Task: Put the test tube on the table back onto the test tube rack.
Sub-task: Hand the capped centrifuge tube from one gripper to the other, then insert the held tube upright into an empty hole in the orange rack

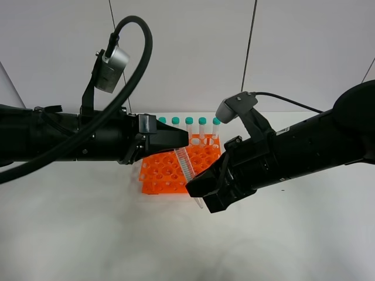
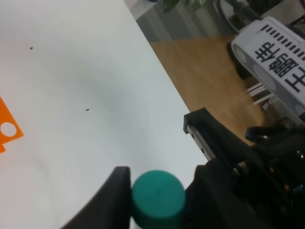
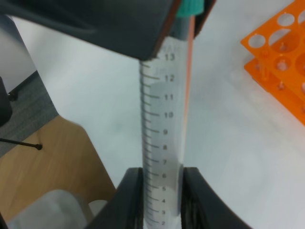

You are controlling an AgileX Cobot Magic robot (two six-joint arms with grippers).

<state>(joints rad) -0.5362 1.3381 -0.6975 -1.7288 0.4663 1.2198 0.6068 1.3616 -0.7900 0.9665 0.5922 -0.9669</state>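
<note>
Left tool (image 1: pixel 183 142) on tube (image 1: pixel 186 167) (rack (image 1: pixel 161 174) beside)

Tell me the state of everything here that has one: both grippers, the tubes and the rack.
left gripper: shut on the cap end of the test tube.
right gripper: shut on the test tube's lower part.
test tube: capped, tilted, held in the air by both grippers.
test tube rack: flat on the table, front holes empty.
other tubes: capped, upright in the rack's back row.

The left arm (image 1: pixel 58 137) and right arm (image 1: pixel 316 146) are matte black. Each bears a silver-grey camera (image 1: pixel 111 67) (a thick black cable (image 1: pixel 147 52) feeds the left's).
</note>
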